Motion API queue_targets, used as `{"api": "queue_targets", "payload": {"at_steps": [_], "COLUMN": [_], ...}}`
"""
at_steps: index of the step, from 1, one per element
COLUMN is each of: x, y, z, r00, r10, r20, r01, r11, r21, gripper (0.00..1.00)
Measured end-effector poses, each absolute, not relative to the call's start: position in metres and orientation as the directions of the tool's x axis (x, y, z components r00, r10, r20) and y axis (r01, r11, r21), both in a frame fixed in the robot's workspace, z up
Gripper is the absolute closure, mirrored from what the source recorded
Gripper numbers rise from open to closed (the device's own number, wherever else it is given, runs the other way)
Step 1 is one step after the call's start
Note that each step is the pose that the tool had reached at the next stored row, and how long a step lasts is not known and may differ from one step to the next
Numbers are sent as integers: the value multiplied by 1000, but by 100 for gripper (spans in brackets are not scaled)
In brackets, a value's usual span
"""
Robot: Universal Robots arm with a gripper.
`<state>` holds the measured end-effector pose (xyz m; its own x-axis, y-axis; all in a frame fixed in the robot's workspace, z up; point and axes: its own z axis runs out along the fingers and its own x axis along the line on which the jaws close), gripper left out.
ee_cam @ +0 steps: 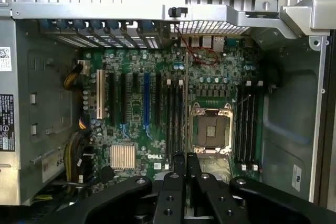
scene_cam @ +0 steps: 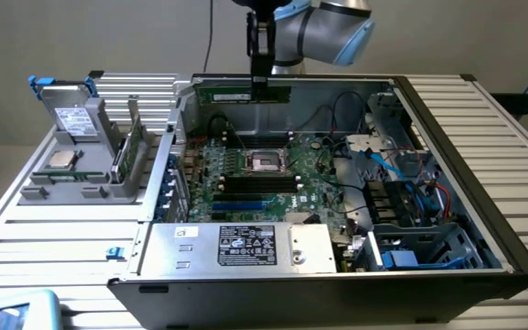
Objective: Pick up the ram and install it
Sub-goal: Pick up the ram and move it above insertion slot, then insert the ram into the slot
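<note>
Now the jaws are clamped on the ram (scene_cam: pixel 232 93), pinching the long green stick by its upper edge. It hangs level in the air under the arm (scene_cam: pixel 324 24), over the far end of the open computer case (scene_cam: pixel 475 182), clear of the motherboard (scene_cam: pixel 315 182) below. From the wrist, the two dark fingertips (ee_cam: pixel 179 163) sit pressed close together above the board, with the processor socket (ee_cam: pixel 211 129) just beyond them and long black memory slots (ee_cam: pixel 247 124) running beside it. Over on the exterior view's left, a grey stand (scene_cam: pixel 62 189) on the bench (scene_cam: pixel 53 234) carries a silver processor chip (scene_cam: pixel 60 159) and a broader green card (scene_cam: pixel 128 151) standing upright.
</note>
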<state>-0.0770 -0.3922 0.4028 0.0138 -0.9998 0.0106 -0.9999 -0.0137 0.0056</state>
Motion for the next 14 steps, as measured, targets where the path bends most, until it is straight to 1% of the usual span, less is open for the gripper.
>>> {"api": "queue_targets", "payload": {"at_steps": [6, 14], "x": [-59, -58], "y": [-384, -383], "z": [397, 397], "r00": [14, 14], "r10": [-1000, -1000], "r20": [10, 10], "r01": [-1000, -1000], "r11": [-14, -14], "r21": [14, 16], "gripper": [87, 87]}}
